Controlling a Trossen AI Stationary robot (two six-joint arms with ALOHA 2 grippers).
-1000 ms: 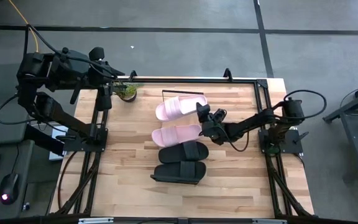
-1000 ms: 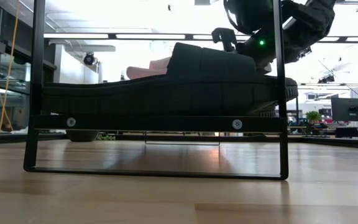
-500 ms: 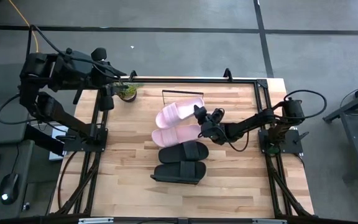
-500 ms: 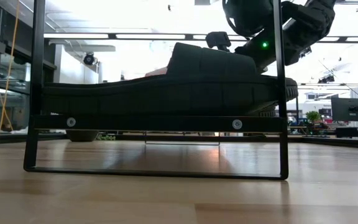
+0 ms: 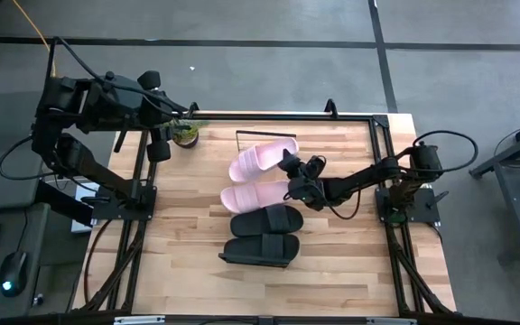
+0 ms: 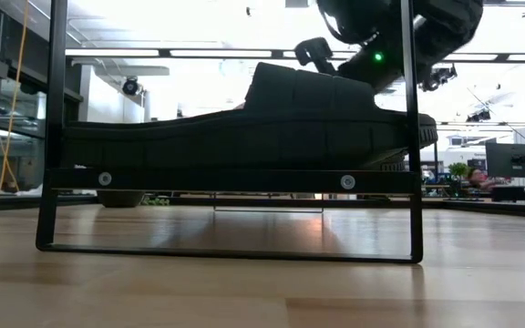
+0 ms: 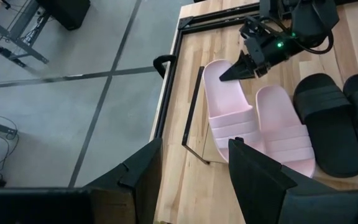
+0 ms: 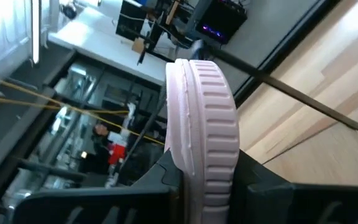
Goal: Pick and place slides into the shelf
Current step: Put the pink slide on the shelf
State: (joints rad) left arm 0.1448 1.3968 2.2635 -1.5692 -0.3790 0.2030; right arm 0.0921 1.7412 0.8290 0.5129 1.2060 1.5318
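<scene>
Overhead, 4 slides lie in a row on the shelf [image 5: 289, 238] in the middle of the table [image 5: 188, 271]: 2 pink ones at the far end, 2 black ones [image 5: 262, 251] nearest the table's front edge. The right gripper [image 5: 293, 174] reaches in from the right side and sits at the end of the far pink slide [image 5: 262, 160], which lies askew to the second pink slide [image 5: 255, 195] beside it. The left arm waits at the table's far left corner, near a small potted plant [image 5: 185, 133].

From the low view, a black slide [image 6: 244, 128] fills the frame side-on, resting on the shelf's black wire frame [image 6: 231, 180]; the right arm shows above it.

In the left wrist view, the left gripper [image 7: 194, 174] has its fingers [image 7: 257, 177] spread apart with nothing between them. Farther off, the right gripper [image 7: 236, 68] has its tip at the heel end of the far pink slide [image 7: 225, 102].

In the right wrist view, the ribbed pink sole edge [image 8: 207, 137] stands between the dark fingers [image 8: 253, 183], which are closed on it.
</scene>
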